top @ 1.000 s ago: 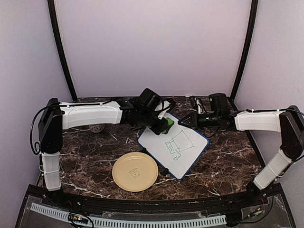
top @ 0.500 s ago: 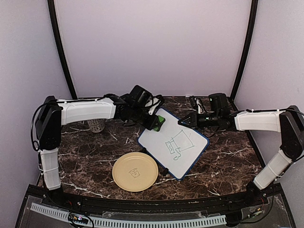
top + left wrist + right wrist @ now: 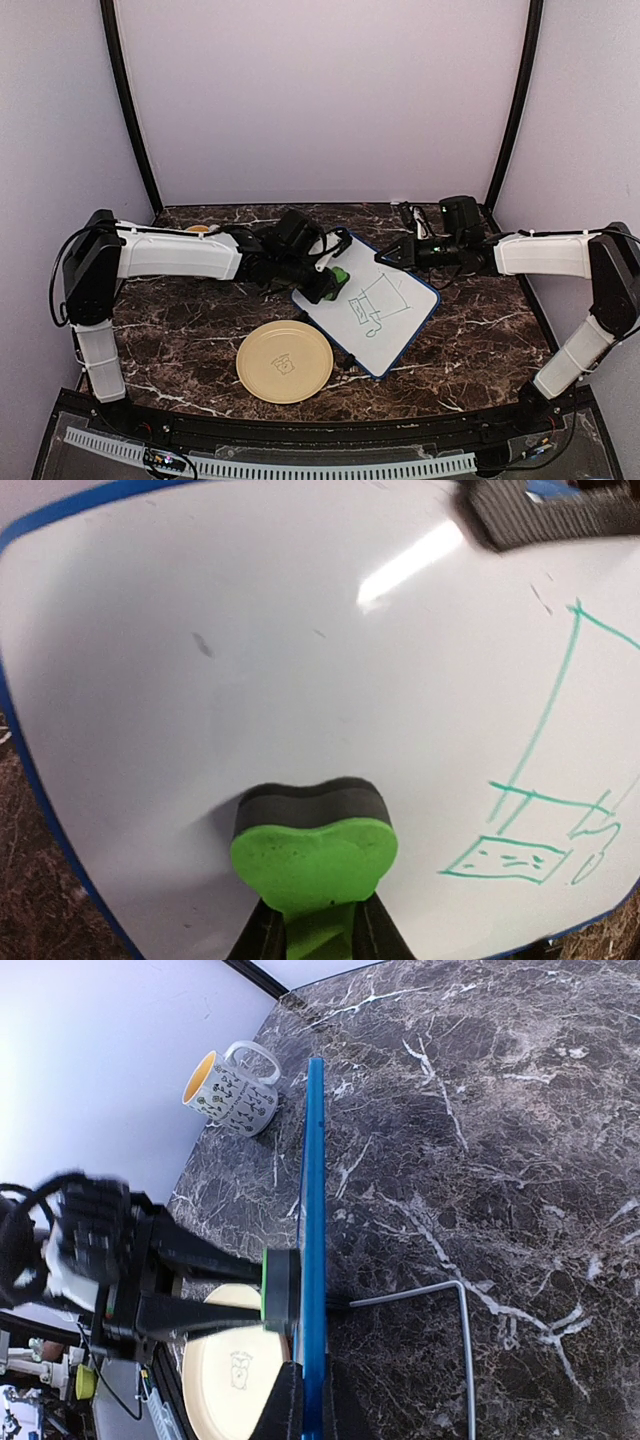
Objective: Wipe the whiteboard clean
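Near the middle of the marble table [image 3: 470,340], the whiteboard [image 3: 400,320] is sitting tilted up rather than lying flat, its corners pointing toward the table's edges. The right gripper [image 3: 385,258] is pinching the board's far-right edge by its blue frame, jaws clamped tight on it. The left gripper [image 3: 335,280] is clutching a green eraser [image 3: 341,273] and pressing its dark felt face against the board, close to its left edge. Right of the eraser, a green marker drawing [image 3: 540,810] is showing on the white face. Behind the board, a thin wire stand [image 3: 440,1290] is resting on the table, possibly propping it, though the right wrist view is too edge-on to be sure. A pale-yellow plate [image 3: 285,362] is sitting toward the table's near edge, just beside the board. A patterned mug [image 3: 232,1088] is standing toward the far left corner.
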Robot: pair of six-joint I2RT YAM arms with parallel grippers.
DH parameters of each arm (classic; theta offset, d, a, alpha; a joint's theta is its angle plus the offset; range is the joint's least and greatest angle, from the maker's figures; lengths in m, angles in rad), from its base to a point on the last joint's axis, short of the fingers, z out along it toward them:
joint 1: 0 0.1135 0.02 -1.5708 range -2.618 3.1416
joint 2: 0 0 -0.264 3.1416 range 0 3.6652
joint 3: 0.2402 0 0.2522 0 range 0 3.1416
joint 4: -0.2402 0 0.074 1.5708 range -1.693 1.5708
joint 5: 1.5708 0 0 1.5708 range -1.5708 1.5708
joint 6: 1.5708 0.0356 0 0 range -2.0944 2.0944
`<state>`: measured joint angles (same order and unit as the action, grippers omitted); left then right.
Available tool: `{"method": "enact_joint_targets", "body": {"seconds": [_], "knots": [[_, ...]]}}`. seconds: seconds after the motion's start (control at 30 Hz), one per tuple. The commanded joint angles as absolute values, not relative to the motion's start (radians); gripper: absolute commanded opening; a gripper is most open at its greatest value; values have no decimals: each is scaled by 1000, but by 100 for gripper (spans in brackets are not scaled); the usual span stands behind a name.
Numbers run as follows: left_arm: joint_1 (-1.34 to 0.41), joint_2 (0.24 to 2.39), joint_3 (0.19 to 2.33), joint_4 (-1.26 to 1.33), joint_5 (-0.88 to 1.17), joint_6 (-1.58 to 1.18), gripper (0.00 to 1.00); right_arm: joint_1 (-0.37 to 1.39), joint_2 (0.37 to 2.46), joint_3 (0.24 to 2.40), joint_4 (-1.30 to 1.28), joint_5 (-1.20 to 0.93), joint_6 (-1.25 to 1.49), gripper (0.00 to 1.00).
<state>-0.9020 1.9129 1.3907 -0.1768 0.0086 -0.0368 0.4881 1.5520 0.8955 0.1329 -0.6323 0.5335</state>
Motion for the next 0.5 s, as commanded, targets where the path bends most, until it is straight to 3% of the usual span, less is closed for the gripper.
{"method": "enact_joint_targets", "body": {"seconds": [0.0,0.3,0.47], "knots": [[-1004,1929,1270,-188,61,-8,2,495,1570,891,104,-644,494,0],[-1046,1927,1252,-174,21,-8,2,492,1584,897,109,-650,493,0],[-984,1923,1335,-208,-58,-20,2,492,1584,896,110,-653,494,0]]}}
